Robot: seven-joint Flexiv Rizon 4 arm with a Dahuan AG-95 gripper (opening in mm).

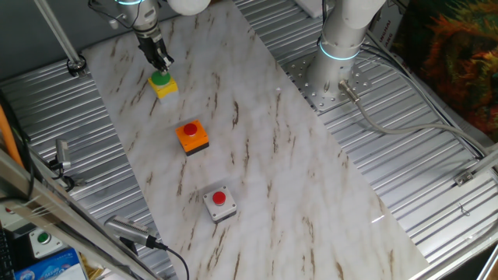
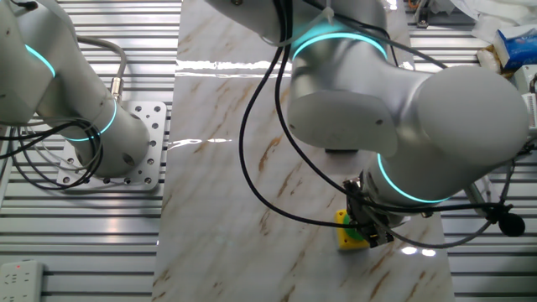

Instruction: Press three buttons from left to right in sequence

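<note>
Three button boxes stand in a diagonal row on the marble board (image 1: pixel 257 155). The yellow box with a green button (image 1: pixel 162 82) is farthest, the orange box with a red button (image 1: pixel 191 136) is in the middle, and the light-grey box with a red button (image 1: pixel 219 201) is nearest. My gripper (image 1: pixel 162 62) points down right over the green button, its tips at the button's back edge. The fingertips touch each other and hold nothing. In the other fixed view the gripper (image 2: pixel 372 231) sits against the yellow box (image 2: pixel 346 238); the arm hides the other two boxes.
A second arm's base (image 1: pixel 336 74) stands on the ribbed metal table to the right of the board. A white box with a green button (image 1: pixel 44 240) lies by blue packaging (image 1: pixel 50 268) at the lower left. A cable (image 1: pixel 167 253) lies at the board's near corner.
</note>
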